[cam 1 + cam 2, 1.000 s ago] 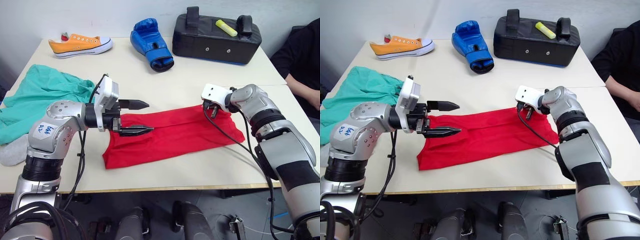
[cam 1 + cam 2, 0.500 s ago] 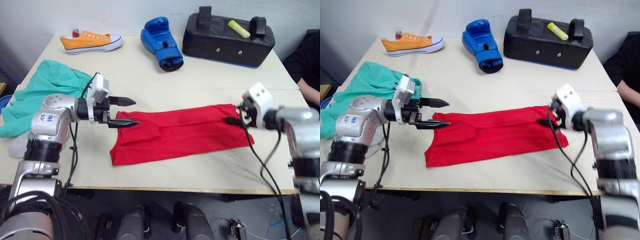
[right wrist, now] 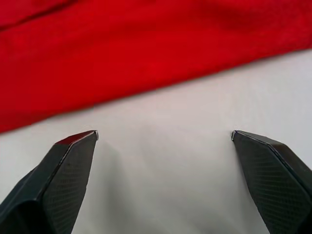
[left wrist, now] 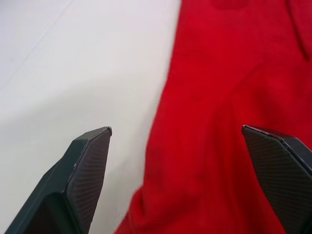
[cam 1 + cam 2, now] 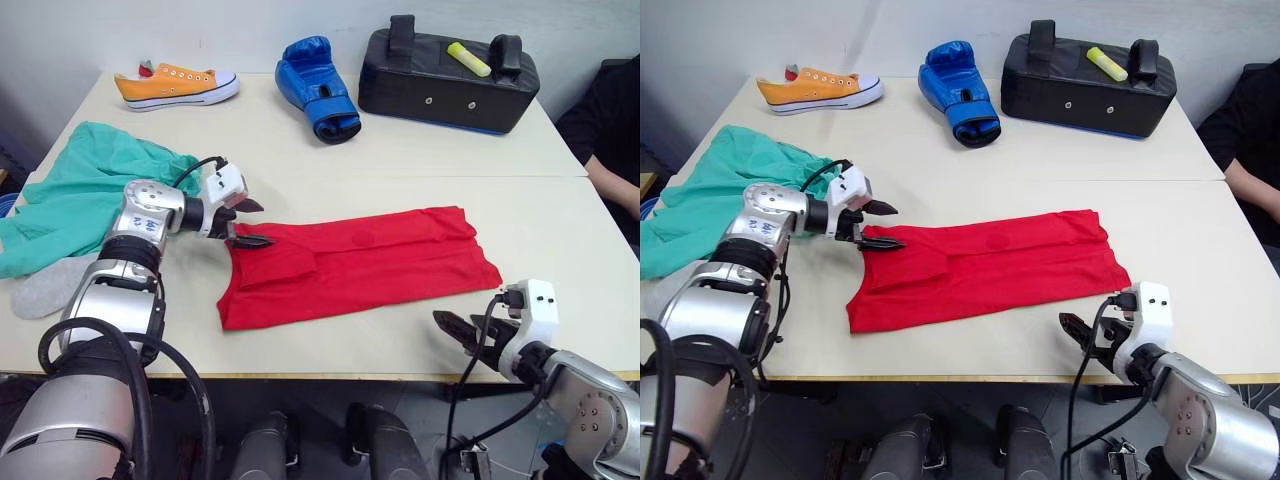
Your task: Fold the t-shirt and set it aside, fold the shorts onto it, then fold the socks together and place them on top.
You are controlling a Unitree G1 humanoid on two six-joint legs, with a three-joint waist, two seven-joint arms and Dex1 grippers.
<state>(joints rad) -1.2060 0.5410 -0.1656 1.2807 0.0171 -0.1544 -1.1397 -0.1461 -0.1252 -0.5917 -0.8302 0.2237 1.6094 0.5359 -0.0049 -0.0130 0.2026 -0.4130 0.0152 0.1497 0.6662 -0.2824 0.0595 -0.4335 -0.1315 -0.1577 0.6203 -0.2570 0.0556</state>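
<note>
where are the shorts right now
In the left eye view the teal shorts lie bunched at the table's left edge, just left of the left gripper and the red t-shirt, with a grey sock at their near side.

Right pincer (image 3: 163, 135) spread wide, both black fingers (image 3: 63, 183) clear of everything, hovering above pale worktop (image 3: 165, 165). The t-shirt (image 3: 146, 53) fills the frame's upper half, its edge slanting.

My right gripper (image 5: 452, 330) is off the t-shirt (image 5: 350, 262) now, pulled back to the table's near edge, fingers apart. My left gripper (image 5: 248, 223) has slid to the tee's left end, jaws spread, one finger (image 4: 90, 168) over bare table.
</note>
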